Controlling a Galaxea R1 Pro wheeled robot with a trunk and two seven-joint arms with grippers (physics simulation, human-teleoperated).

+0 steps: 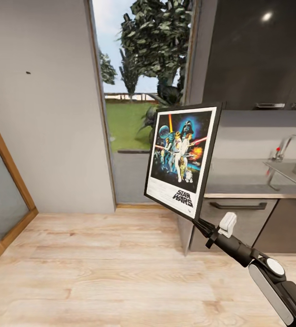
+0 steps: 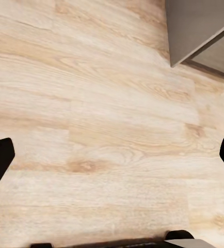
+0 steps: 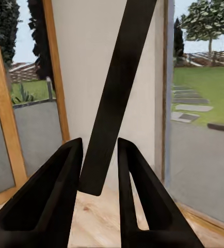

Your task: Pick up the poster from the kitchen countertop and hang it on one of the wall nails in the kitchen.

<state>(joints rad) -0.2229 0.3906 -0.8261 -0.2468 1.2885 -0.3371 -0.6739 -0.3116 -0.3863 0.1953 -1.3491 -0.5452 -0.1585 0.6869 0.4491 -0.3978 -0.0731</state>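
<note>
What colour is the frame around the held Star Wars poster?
Black, a thin frame around the tall white-bordered Star Wars poster; clearest in the head view.

I see the poster [image 1: 183, 159] up in the air, tilted a bit, with its picture side facing me. It has a thin black frame, a white edge, colourful people on dark blue and "STAR WARS" at the bottom. My right gripper [image 1: 201, 224] pinches its bottom corner. The grey kitchen countertop [image 1: 252, 181] is behind it.

From my right wrist, the poster [image 3: 114, 98] looks like a thin black strip between the two fingers [image 3: 55, 191].
</note>
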